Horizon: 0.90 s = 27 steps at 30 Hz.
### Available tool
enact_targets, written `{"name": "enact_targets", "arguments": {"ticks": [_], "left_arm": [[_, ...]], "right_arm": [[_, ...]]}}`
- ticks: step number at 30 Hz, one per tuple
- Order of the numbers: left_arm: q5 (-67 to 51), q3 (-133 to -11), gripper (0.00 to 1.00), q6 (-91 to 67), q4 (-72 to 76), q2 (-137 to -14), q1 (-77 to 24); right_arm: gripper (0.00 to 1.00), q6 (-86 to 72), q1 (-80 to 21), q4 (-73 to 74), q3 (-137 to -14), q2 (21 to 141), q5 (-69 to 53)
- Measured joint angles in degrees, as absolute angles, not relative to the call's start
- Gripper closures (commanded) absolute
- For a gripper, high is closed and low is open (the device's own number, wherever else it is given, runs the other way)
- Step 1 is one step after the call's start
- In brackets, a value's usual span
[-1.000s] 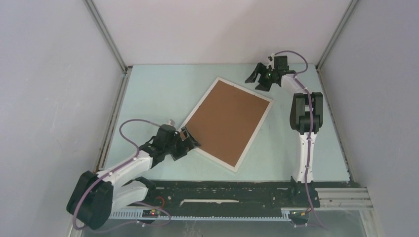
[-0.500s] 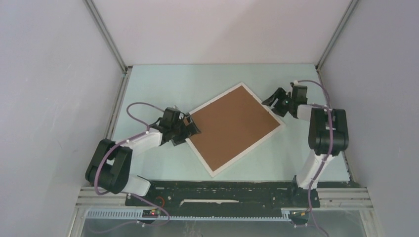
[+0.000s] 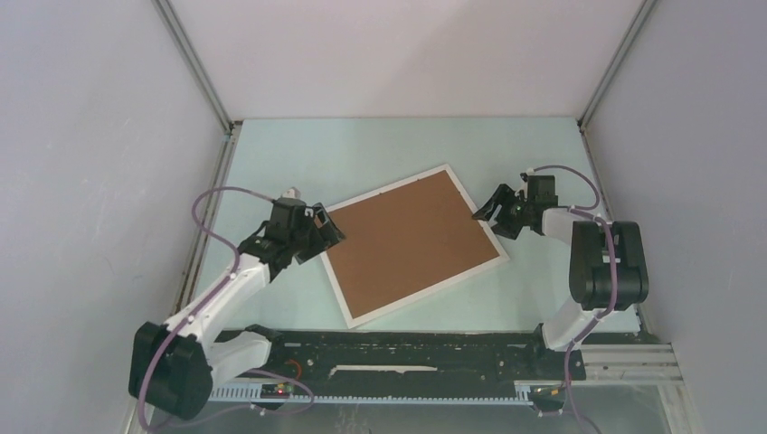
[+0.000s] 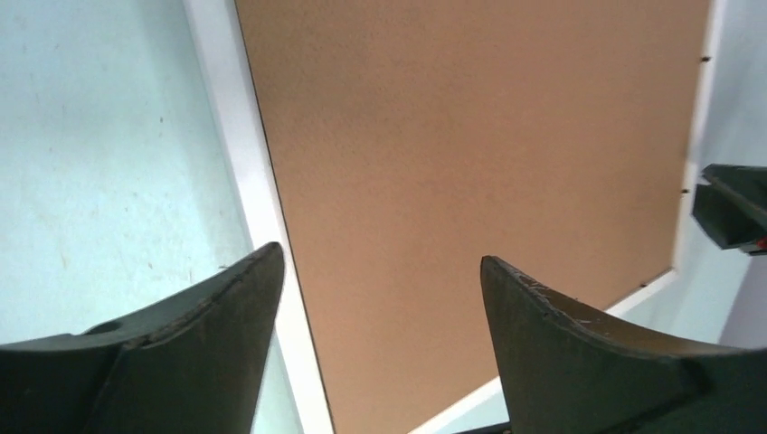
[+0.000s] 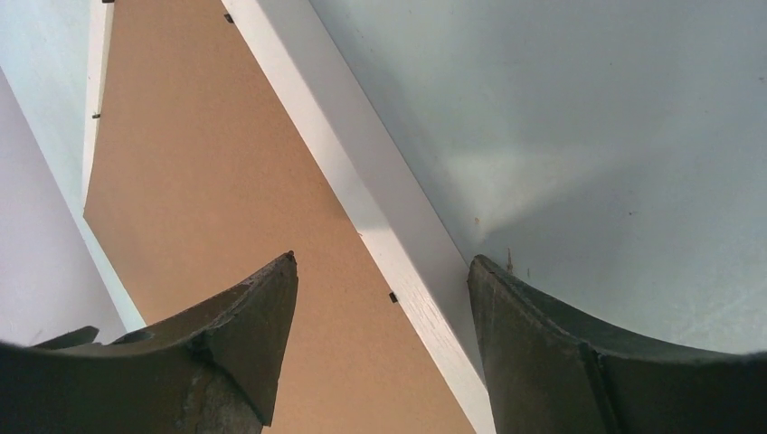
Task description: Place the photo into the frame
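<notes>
The frame (image 3: 384,189) lies face down on the table, turned at an angle, its thin white rim around a plain brown backing board (image 3: 411,242). The photo is out of view. My left gripper (image 3: 330,226) is at the frame's left corner; in the left wrist view it (image 4: 380,255) is open, its fingers straddling the white rim (image 4: 244,163) and the board (image 4: 470,136). My right gripper (image 3: 488,212) is at the frame's right edge, also open (image 5: 382,259), one finger over the board (image 5: 199,181) and the other beyond the rim (image 5: 335,136).
The pale green table (image 3: 298,154) is walled in by grey panels on the left, back and right. A black rail (image 3: 407,348) carrying the arm bases runs along the near edge. The right gripper's tip (image 4: 733,212) shows at the edge of the left wrist view.
The frame has swung round and slid nearer. My right gripper came from the far back down to the frame's right edge. My left gripper shifted back with the left corner, its jaws slightly narrower.
</notes>
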State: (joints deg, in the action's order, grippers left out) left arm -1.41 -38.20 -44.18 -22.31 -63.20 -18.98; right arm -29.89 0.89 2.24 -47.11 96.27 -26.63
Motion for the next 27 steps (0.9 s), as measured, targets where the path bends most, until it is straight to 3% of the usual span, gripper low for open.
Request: {"name": "enact_targets", "arguments": {"ticks": [5, 21, 27], "left_arm": [[0.19, -38.20, 0.17, -46.94, -25.30, -58.57, -20.03], [-1.72, -34.00, 0.13, -54.24, -22.92, -64.99, -23.14], [-4.01, -32.25, 0.13, -54.78, -15.88, -66.50, -23.09]], "right_arm": [[0.24, -29.63, 0.95, 2.85, -47.07, 96.05, -26.65], [0.24, -29.23, 0.82, 2.85, -47.07, 96.05, -26.65], [0.25, -28.97, 0.25, 2.68, -47.07, 96.05, -26.13]]}}
